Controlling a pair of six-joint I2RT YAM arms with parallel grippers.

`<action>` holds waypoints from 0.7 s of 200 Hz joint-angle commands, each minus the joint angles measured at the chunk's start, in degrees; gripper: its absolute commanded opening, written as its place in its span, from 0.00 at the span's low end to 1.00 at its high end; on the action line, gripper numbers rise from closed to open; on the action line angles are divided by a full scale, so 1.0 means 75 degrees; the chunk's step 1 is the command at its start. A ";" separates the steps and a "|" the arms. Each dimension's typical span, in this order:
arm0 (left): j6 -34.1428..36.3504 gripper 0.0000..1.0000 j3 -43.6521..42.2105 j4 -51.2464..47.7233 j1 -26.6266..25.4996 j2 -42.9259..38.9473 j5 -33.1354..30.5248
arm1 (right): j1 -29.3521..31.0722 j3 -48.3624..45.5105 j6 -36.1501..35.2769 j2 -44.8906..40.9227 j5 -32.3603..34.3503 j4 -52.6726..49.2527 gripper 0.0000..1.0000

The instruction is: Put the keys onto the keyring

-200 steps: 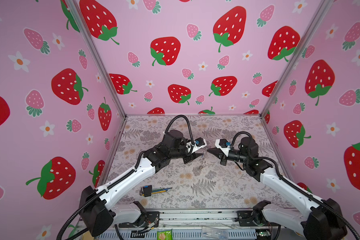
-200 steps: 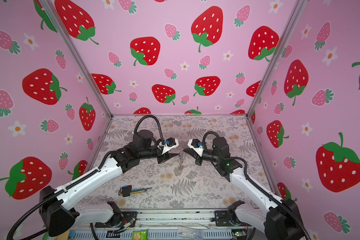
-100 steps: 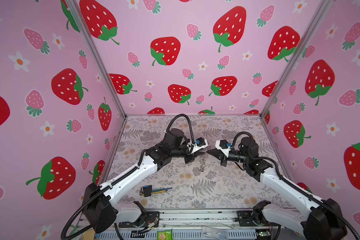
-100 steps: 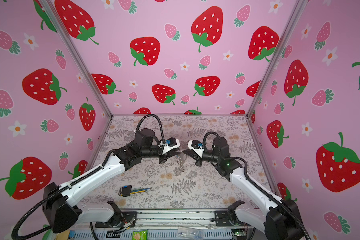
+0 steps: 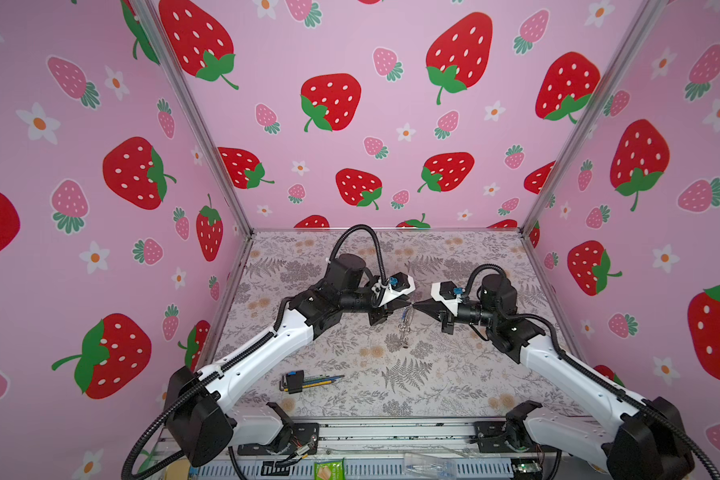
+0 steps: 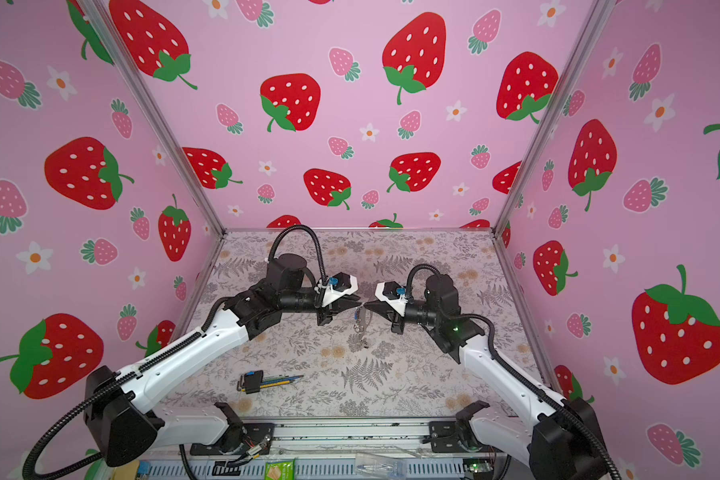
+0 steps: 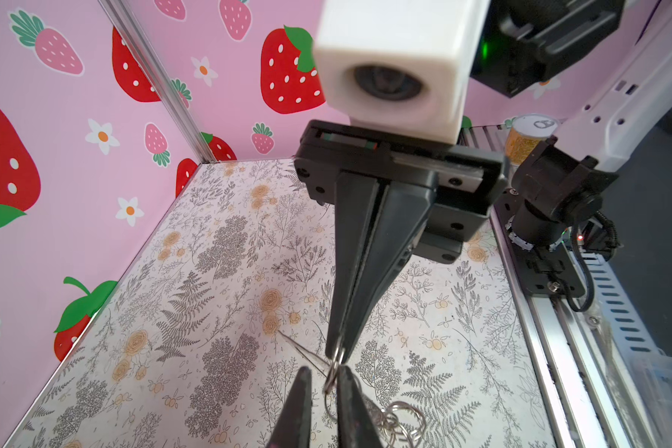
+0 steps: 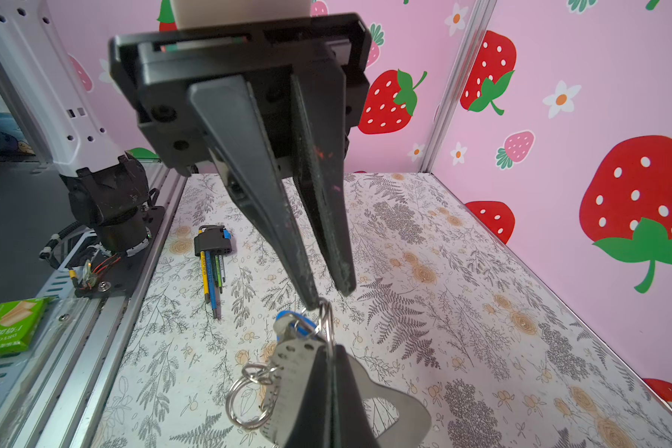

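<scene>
Over mid-table [image 5: 454, 374], right end effector [image 7: 336, 351] and left end effector [image 8: 330, 294] meet tip to tip, well apart from all 3 walls and the front rail. The right end effector is clamped tight on a split ring [image 8: 329, 326] of the keyring [image 8: 288, 372], which hangs below it. The left end effector is narrow, its 2 tips either side of that same ring (gripping or only bracketing it, cannot tell). The blue-tag key [image 8: 297, 324] hangs just beside the ring; threaded or not, cannot tell. The hex-key bundle [image 5: 304, 381] lies near the table's front edge on the left, well apart. There is open table on every side of the hanging bunch.
</scene>
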 commanded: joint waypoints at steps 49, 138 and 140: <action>0.0294 0.16 0.0414 -0.0235 0.0028 0.0145 0.0408 | -0.0030 -0.0046 -0.0178 -0.0156 -0.0393 0.0334 0.00; 0.0527 0.14 0.0554 -0.0587 0.0018 0.0295 0.0312 | -0.0031 -0.0072 -0.0160 -0.0255 -0.0489 0.0402 0.00; 0.0526 0.13 0.0557 -0.0586 0.0027 0.0297 0.0309 | -0.0029 -0.0073 -0.0158 -0.0258 -0.0487 0.0404 0.00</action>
